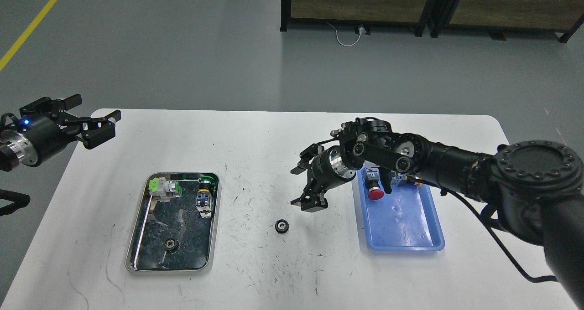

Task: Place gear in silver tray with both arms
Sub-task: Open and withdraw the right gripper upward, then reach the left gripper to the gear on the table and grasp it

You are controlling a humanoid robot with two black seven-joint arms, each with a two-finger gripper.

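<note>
A small black gear [282, 226] lies flat on the white table between the two trays. My right gripper [305, 187] is open and empty, low, just beyond and to the right of that gear. The silver tray [137, 237] sits at the left; it holds another black gear [171, 245], a green and white part [162, 187] and a blue and green part [204, 198]. My left gripper [93, 125] is open and empty, above the table's far left corner, well away from the tray.
A blue plastic tray [410, 232] at the right holds a red button part [375, 193] and other small parts under my right arm. The white table [255, 136] is scratched. Grey floor and a dark shelf lie beyond.
</note>
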